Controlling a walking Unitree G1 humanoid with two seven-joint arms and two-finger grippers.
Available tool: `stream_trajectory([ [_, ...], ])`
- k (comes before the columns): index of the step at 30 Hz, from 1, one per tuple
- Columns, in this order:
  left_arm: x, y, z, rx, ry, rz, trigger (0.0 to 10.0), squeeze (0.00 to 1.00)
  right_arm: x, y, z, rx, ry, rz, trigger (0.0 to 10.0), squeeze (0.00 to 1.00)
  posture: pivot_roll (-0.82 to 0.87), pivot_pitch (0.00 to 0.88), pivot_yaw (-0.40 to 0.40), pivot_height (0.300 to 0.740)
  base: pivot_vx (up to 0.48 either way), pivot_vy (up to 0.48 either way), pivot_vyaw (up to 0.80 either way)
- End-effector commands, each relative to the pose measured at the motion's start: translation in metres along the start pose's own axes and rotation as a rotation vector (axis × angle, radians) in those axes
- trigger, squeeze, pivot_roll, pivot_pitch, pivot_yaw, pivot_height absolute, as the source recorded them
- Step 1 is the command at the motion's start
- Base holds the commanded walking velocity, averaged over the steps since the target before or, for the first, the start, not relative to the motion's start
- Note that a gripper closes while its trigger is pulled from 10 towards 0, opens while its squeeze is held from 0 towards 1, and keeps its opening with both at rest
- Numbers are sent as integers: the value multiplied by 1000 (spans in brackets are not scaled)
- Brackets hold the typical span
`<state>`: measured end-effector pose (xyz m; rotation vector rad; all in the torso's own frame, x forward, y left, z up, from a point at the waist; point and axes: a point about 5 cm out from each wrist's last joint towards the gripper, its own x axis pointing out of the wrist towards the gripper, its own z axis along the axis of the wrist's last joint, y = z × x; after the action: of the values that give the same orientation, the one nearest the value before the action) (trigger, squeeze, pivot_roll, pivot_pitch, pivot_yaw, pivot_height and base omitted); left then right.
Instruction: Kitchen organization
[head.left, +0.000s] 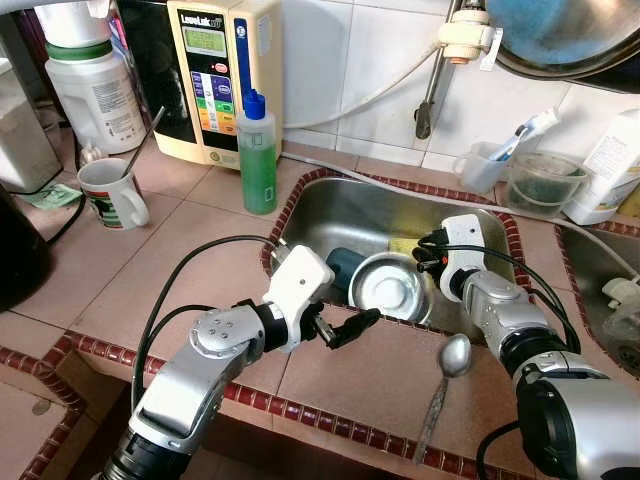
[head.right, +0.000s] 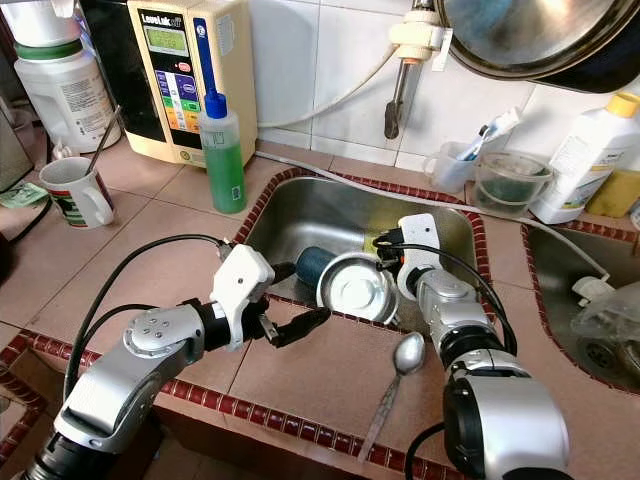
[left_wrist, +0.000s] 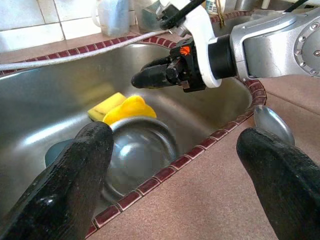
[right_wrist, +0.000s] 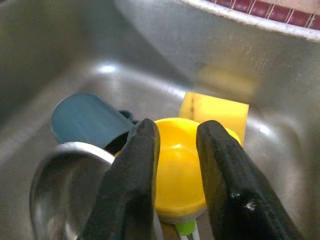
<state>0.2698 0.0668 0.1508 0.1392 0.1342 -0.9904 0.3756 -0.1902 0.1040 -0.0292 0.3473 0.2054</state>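
Right gripper (right_wrist: 175, 170) down in sink (head.left: 330, 205), 2 fingers slightly apart, straddling yellow object (right_wrist: 180, 165) directly beneath. Left gripper (head.left: 345, 328) farther off, spread wide, empty.

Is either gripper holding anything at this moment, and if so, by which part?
Left gripper is open over the counter edge, holding nothing. Right gripper is down in the sink, its fingers either side of a yellow object; whether they grip it cannot be told.
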Motion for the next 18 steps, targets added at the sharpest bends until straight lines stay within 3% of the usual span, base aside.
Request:
stream_trajectory([
  [1, 1, -2, 5, 18, -14, -10, 10000, 0, 0, -3, 6, 25, -22, -18, 10000, 1000, 95, 0, -33, 740, 0, 0, 0],
  [8, 1, -1, 5, 21, -15, -8, 10000, 0, 0, -3, 10, 54, -70, -23, 10000, 1000, 99, 0, -34, 740, 0, 0, 0],
  [13, -1, 5, 4, 34, -28, 42, 10000, 0, -1, -1, 21, 74, -190, -17, 10000, 1000, 106, 0, -38, 740, 0, 0, 0],
  [18, -5, 26, 2, 50, -57, 183, 10000, 0, -5, 0, 32, 70, -343, -10, 10000, 1000, 105, 0, -42, 740, 0, 0, 0],
])
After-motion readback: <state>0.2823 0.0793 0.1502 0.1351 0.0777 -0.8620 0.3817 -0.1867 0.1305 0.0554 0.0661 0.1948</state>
